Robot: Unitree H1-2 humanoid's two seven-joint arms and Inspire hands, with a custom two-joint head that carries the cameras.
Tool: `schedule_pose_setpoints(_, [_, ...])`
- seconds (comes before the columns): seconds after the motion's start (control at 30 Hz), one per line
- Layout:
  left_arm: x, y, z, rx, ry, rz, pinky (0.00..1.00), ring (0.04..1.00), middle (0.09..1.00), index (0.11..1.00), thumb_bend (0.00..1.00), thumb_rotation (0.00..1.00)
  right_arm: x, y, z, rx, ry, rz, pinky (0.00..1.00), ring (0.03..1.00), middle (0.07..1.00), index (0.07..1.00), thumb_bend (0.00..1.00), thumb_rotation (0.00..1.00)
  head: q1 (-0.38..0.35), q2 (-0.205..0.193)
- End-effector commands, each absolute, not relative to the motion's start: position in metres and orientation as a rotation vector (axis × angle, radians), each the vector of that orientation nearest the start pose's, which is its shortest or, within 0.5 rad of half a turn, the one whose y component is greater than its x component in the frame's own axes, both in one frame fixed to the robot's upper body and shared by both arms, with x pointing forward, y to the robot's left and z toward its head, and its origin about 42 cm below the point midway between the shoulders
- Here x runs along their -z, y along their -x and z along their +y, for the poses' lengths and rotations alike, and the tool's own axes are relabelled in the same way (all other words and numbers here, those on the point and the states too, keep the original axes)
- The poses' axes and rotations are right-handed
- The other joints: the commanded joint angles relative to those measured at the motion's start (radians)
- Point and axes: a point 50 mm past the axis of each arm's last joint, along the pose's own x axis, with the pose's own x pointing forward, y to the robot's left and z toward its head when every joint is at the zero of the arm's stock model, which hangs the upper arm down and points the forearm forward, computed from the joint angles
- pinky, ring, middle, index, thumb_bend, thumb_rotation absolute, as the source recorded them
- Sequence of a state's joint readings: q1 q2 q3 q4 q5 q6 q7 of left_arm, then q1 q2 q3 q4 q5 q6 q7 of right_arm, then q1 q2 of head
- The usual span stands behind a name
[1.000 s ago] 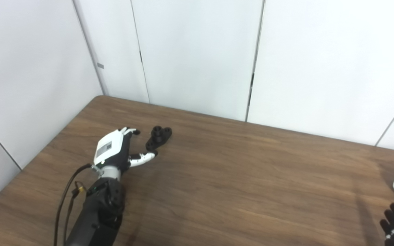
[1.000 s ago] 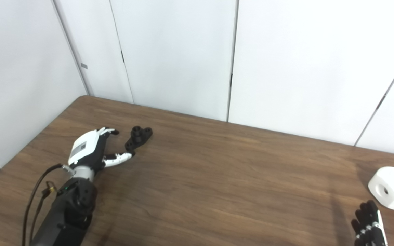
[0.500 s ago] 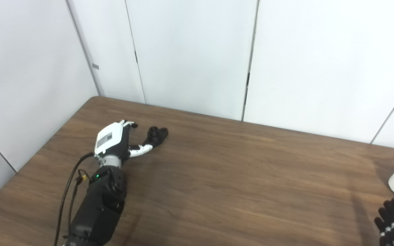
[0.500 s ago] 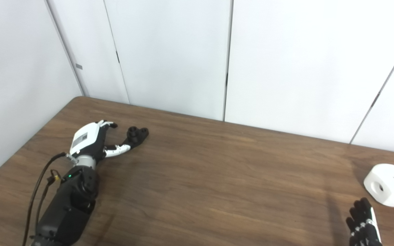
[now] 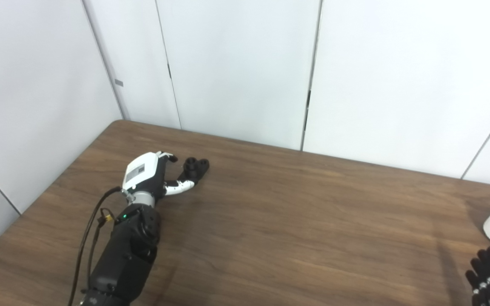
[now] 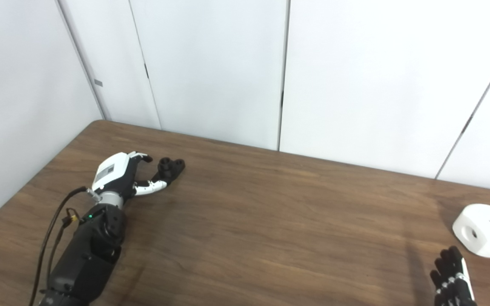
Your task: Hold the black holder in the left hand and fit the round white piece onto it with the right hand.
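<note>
The black holder lies flat on the brown table at the far left. My left hand sits just to its left, open, with its thumb stretched out under the holder's near end and its fingers curled above; nothing is gripped. The round white piece, with a hole in its side, rests at the table's right edge. Just in front of it, at the bottom right corner, only the black fingers of my right hand show, spread apart and empty.
White wall panels rise straight behind the table's far edge and along its left side. The table's rounded far-left corner is close to the holder.
The camera shifted a little at first. My left hand has slid forward and right, closing the gap to the black holder. The right hand and the white piece have stayed put.
</note>
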State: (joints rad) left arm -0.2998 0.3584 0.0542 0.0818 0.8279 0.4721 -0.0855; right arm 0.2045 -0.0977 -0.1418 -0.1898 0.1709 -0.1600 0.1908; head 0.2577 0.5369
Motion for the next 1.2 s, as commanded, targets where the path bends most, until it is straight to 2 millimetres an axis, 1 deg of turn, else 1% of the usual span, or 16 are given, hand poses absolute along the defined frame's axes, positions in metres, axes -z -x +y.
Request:
schedule_pose_setpoints(0.0, [-0.203,-0.385,0.352,-0.375,-1.112,0.188,0.91,0.971,0.934,0.774,0.78,0.39,-0.089,-0.173,-0.286,0.001,-0.027,-0.064,1.0,1.0,1.0,1.0,0.69,1.0,0.001,0.0])
schedule_pose_setpoints(0.43, [-0.191,-0.388,0.359,-0.373,-1.131,0.226,0.91,0.971,0.931,0.761,0.78,0.36,-0.091,-0.173,-0.286,0.005,-0.024,-0.069,1.0,1.0,1.0,1.0,0.68,1.0,0.0,0.008])
schedule_pose_setpoints(0.87, [-0.187,-0.389,0.359,-0.37,-1.138,0.235,0.9,0.963,0.917,0.735,0.78,0.35,-0.094,-0.171,-0.287,0.013,-0.027,-0.072,1.0,1.0,1.0,1.0,0.7,1.0,-0.007,0.016])
schedule_pose_setpoints(1.17, [-0.187,-0.389,0.359,-0.368,-1.104,0.232,0.89,0.964,0.914,0.723,0.77,0.33,-0.095,-0.169,-0.289,0.006,-0.025,-0.072,1.0,1.0,1.0,1.0,0.7,1.0,-0.009,0.021])
